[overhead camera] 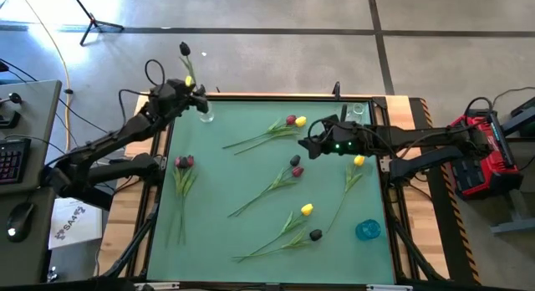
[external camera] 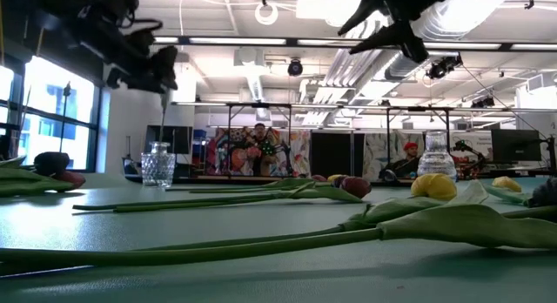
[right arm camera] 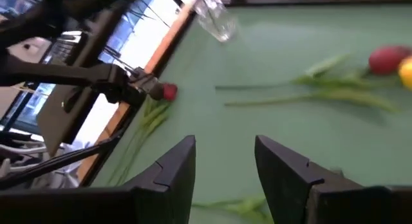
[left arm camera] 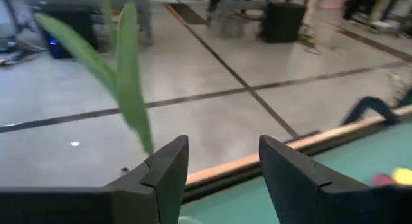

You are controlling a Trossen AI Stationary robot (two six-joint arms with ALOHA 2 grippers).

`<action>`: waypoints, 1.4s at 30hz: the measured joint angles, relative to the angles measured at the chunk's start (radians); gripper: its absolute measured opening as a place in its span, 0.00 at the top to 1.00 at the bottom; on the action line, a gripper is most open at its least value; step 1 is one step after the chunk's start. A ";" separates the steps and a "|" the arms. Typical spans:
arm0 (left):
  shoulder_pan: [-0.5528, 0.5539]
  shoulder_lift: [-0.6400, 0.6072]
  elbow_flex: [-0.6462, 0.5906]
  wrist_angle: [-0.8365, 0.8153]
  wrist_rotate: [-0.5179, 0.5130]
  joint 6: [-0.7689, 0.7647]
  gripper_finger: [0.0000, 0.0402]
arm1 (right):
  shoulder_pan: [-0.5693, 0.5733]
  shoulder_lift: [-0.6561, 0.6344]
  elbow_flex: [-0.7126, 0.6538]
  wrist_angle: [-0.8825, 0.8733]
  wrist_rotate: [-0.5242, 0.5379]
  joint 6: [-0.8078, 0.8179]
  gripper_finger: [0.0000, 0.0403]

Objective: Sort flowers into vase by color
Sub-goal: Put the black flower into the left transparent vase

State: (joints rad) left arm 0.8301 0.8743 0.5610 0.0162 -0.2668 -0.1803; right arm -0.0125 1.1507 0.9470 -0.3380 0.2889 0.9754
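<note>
While the left gripper (overhead camera: pixel 194 92) hangs over the clear vase (overhead camera: pixel 206 115) at the mat's upper left, its fingers (left arm camera: pixel 164 176) stand spread with nothing between them. A flower stands in that vase, stem upright and leaning out over the floor, black head (overhead camera: pixel 184 49) at top; my guess is a stem was just dropped in here, hence the open jaws right above the rim. The right gripper (overhead camera: pixel 311 140) hovers upper centre of the mat, fingers (right arm camera: pixel 174 169) also parted and empty, beside the red and yellow pair (overhead camera: pixel 294 121), probably lining up a pick. More flowers lie flat across the green mat (overhead camera: pixel 242 182): red ones (overhead camera: pixel 183 162) at left, black and red (overhead camera: pixel 296 165) mid, yellow (overhead camera: pixel 359 160) at right, yellow (overhead camera: pixel 307 210) and black (overhead camera: pixel 315 235) low. A second clear vase (overhead camera: pixel 359 112) stands upper right; a blue one (overhead camera: pixel 367 231) stands lower right.
</note>
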 joint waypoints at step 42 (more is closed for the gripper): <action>-0.398 0.866 0.424 -0.230 0.304 -0.134 0.68 | 0.115 0.000 0.000 -0.426 -0.094 0.115 0.63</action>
State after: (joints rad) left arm 0.4316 1.7399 0.9846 -0.2140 0.0376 -0.3139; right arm 0.1027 1.1507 0.9470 -0.7645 0.1952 1.0902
